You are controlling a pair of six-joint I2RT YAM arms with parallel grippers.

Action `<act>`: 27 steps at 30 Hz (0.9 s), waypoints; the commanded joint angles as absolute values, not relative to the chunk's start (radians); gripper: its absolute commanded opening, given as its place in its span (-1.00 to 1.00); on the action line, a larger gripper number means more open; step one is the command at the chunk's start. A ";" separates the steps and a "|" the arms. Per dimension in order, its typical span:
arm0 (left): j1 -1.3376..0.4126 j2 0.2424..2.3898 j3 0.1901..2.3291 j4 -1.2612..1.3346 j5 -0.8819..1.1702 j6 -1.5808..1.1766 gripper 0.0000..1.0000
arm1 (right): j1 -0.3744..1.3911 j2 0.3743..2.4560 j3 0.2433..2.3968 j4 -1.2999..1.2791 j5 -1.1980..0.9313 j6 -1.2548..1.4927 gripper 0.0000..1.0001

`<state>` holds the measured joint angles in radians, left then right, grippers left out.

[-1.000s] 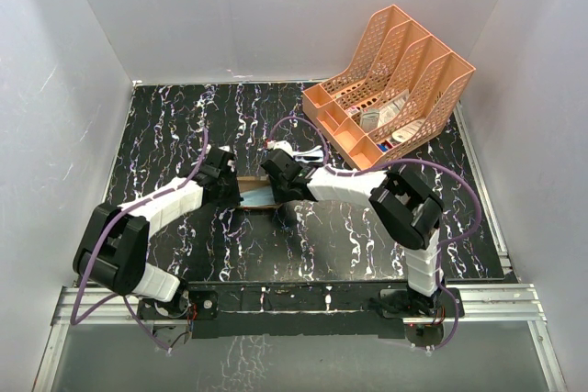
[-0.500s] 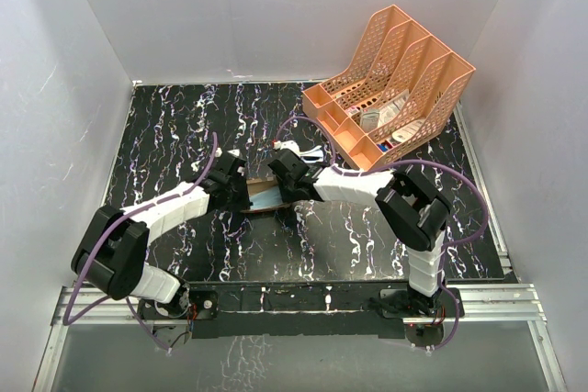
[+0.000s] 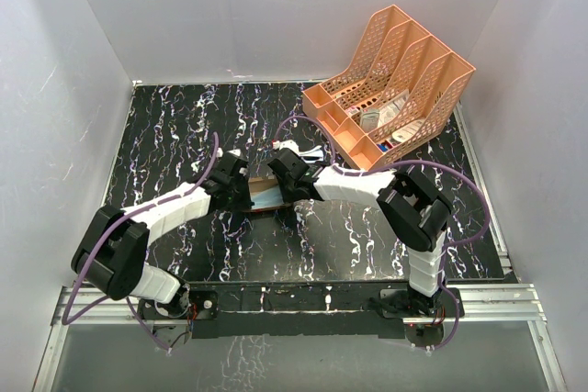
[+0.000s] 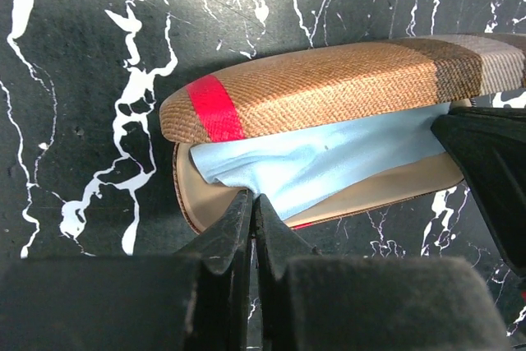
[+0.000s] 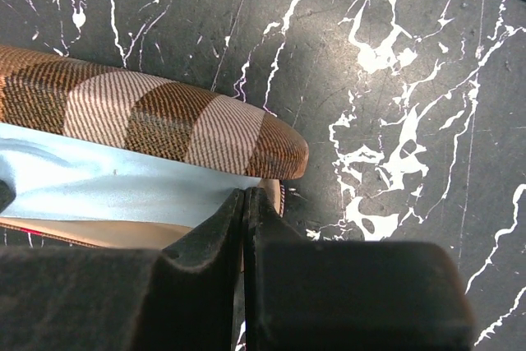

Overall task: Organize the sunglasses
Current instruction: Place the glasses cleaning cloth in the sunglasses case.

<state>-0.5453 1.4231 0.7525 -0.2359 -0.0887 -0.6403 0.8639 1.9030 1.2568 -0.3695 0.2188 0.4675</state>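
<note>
The brown plaid case [image 4: 329, 88] lies half open on the black marbled table [image 3: 175, 126], its lid raised over a tan inner base [image 4: 386, 187]. A light blue cloth [image 4: 320, 162] fills the gap between lid and base. The sunglasses are hidden. My left gripper [image 4: 253, 196] is shut, its tips against the cloth's near edge at the case's left end. My right gripper [image 5: 245, 191] is also shut, its tips at the cloth [image 5: 107, 182] by the case's right end [image 5: 271, 150]. From above, both grippers [image 3: 241, 190] [image 3: 283, 183] flank the case [image 3: 262, 197].
An orange plastic desk organizer [image 3: 390, 84] with papers and small items stands at the back right. A small white object [image 3: 299, 148] lies just behind the right gripper. White walls close in the table on three sides.
The left gripper has moved right, up to the case's left end. The right gripper and the case have shifted slightly right. Both grippers stay shut.
</note>
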 commanded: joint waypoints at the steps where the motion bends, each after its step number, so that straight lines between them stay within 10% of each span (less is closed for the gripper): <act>1: -0.568 1.403 0.765 -0.243 -0.102 -0.662 -1.00 | 0.859 1.856 1.299 -0.380 0.255 0.435 -1.00; 27: -0.552 1.428 0.942 -0.318 -0.216 -0.518 -1.00 | 0.860 1.867 1.438 -0.391 0.250 0.435 -1.00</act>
<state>-0.5632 1.4277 0.8970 -0.2958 -0.2008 -0.5457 0.8631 1.9026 1.3716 -0.4007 0.2195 0.4458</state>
